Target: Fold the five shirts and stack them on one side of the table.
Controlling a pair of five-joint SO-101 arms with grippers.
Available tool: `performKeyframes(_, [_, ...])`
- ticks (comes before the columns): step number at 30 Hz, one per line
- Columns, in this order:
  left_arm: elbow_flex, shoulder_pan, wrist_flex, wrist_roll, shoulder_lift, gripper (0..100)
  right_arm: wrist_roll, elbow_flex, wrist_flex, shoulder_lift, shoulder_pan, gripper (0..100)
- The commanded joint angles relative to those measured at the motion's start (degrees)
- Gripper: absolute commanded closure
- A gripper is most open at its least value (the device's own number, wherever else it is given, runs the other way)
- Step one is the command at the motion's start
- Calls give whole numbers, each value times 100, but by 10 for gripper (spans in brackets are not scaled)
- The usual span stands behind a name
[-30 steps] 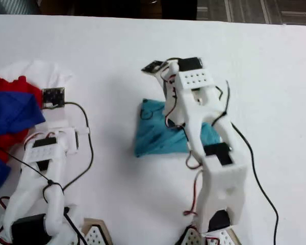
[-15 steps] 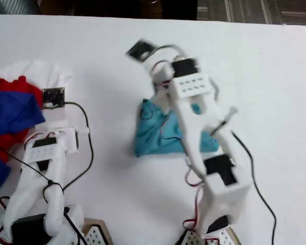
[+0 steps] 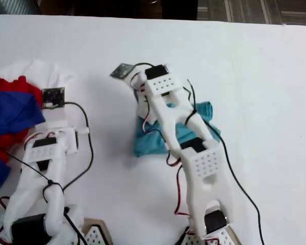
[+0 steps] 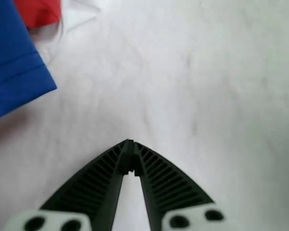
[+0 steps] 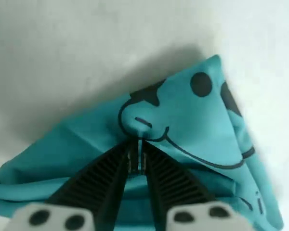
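Right gripper (image 5: 137, 155): pinching fold of teal shirt (image 5: 197, 120), which is lying bunched mid-table. Advice: keeping pinched layer low, laying edge on edge, avoiding dragging the bundle.
Left gripper (image 4: 130, 159): closed, empty, hovering over table (image 4: 216, 72) beside blue shirt (image 4: 14, 67).

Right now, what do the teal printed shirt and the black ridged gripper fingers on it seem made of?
The teal printed shirt: soft matte fabric, probably knit cotton; it creases and folds limply. Fingers of the right gripper: matte black plastic by the look, with even ridges.
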Motion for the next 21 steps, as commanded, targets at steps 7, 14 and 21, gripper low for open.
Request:
performKeyframes(7, [-92,79,-167,18,0,974,-9,-976,936,40,611,978])
performKeyframes(14, [-92,79,-167,18,0,974,0,-976,971,84,752,978])
performKeyframes(21, [-92,79,-167,18,0,974,0,-1240,945,48,602,978])
